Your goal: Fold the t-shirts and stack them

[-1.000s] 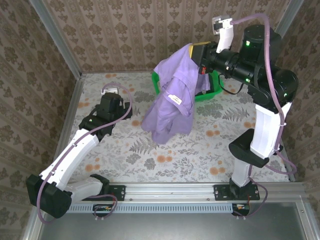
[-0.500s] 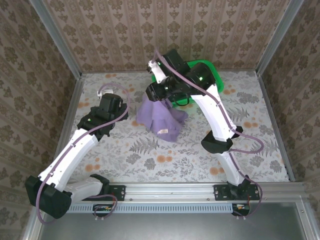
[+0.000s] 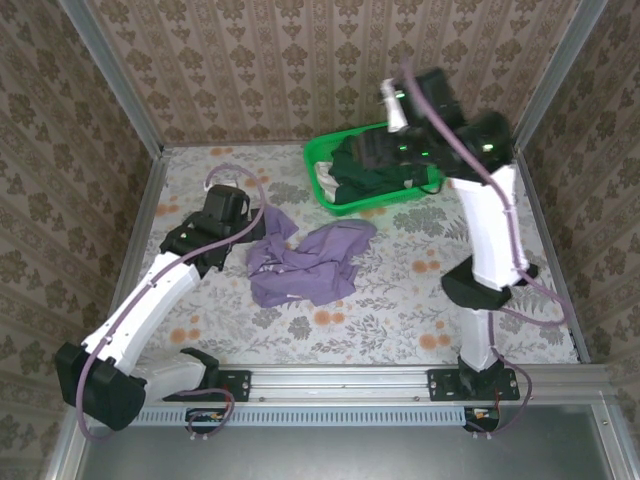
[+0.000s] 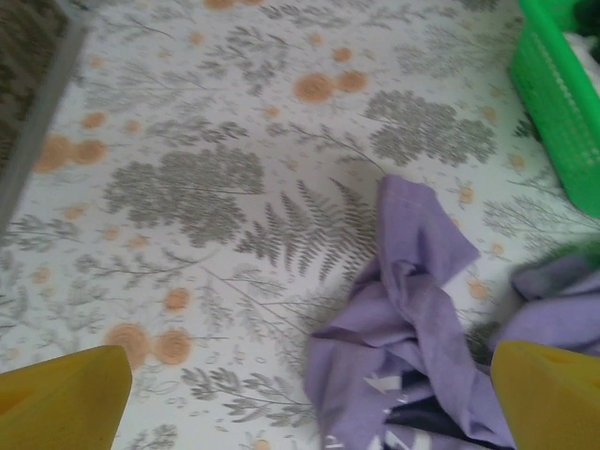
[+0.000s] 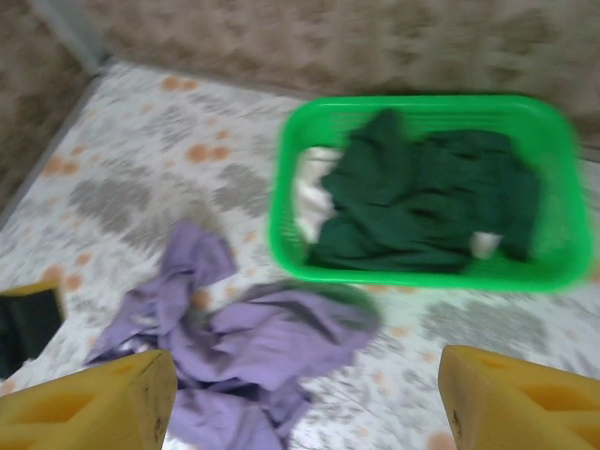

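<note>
From above, the lavender t-shirt [image 3: 305, 265] lies crumpled mid-frame, just right of your left gripper [image 3: 245, 232], the nearer one.

At the left wrist it sits lower right, with the gripper wide and empty.

Your right gripper [image 5: 314, 403] gapes empty, with the shirt lower left.

1. Top external: high at the near edge, looking down over the whole floral-patterned counter [image 3: 400, 300].
2. Left wrist: low, close over the crumpled lavender cloth t-shirt [image 4: 412, 319].
3. Right wrist: higher, farther, sharing that t-shirt.
</note>
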